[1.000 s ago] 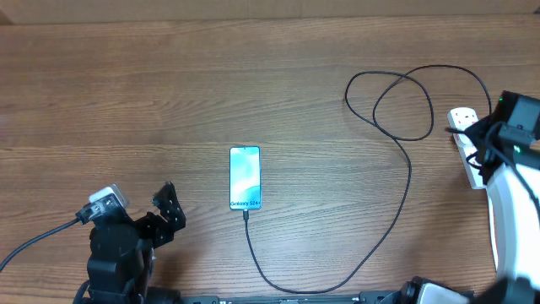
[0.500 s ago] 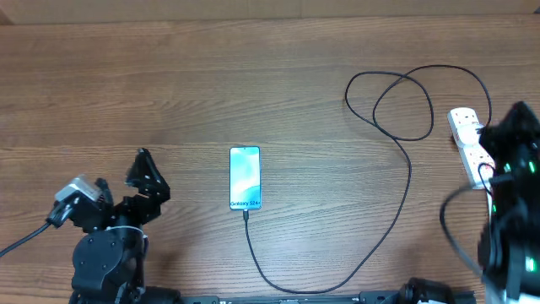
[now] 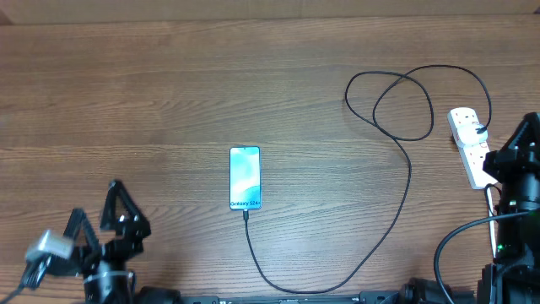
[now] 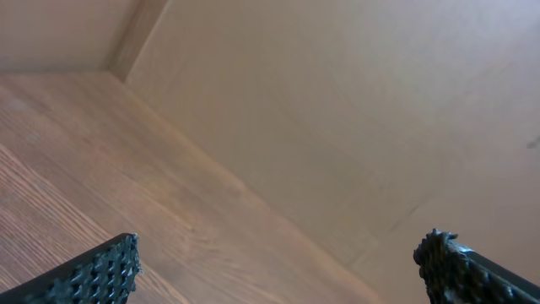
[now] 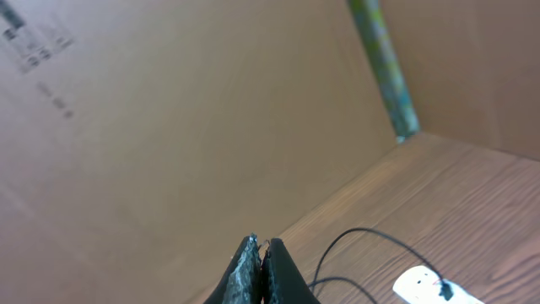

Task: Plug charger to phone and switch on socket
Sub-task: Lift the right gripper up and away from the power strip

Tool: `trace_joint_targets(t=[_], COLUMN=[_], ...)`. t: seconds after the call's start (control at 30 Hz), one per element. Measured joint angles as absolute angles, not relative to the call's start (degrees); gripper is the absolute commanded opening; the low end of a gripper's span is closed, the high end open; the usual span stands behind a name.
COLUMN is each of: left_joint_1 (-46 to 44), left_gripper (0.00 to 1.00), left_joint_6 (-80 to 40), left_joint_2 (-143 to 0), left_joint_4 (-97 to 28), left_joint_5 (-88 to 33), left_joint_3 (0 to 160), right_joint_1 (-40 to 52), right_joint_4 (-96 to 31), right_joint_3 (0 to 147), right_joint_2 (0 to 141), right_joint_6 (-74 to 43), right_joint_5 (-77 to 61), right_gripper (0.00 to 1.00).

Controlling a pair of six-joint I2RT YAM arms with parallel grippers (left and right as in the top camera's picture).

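The phone (image 3: 245,177) lies flat at the table's middle, screen up, "Galaxy S24" text at its near end. The charger cable (image 3: 396,211) runs from the phone's near end, curves right, loops at the back right and reaches the socket (image 3: 468,143), a white power strip at the right edge. The strip's end and cable also show in the right wrist view (image 5: 434,289). My left gripper (image 3: 93,228) is open and empty at the near left, tilted up off the table. My right gripper (image 5: 261,247) is shut and empty, raised near the strip at the right edge (image 3: 525,148).
A brown cardboard wall (image 4: 337,127) stands behind the wooden table (image 3: 169,84). A black cable from the right arm hangs at the near right (image 3: 460,236).
My left arm has drawn back toward the near-left corner. My right arm has risen away from the power strip, uncovering more of it. Phone and cable have not moved.
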State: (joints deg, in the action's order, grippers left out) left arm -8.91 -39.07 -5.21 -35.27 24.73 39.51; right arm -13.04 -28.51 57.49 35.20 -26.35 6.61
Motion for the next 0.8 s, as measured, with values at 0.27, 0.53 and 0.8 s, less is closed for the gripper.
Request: trace_joint_targets(t=[0.27, 0.53, 0.8], left_joint_1=[-8.91, -8.91, -8.91], left_gripper=[0.99, 1.0, 0.99], left_joint_6=[-45.04, -45.41, -42.85], left_joint_2=[-0.64, -0.64, -0.64], left_joint_4=[-34.02, -17.8, -7.62], left_joint_5=[28.1, 32.67, 33.36], left_joint_3=[34.7, 19.4, 7.66], right_joint_1=[-13.04, -13.04, -13.02], right_joint_4=[-29.12, -32.42, -38.74], right_joint_3=[57.6, 63.79, 67.94], right_joint_2=[35.2, 35.44, 35.24], right_joint_6=[-25.65, -21.87, -20.05], right_joint_5=[0.45, -2.31, -2.85], right_gripper=[0.04, 0.04, 0.04])
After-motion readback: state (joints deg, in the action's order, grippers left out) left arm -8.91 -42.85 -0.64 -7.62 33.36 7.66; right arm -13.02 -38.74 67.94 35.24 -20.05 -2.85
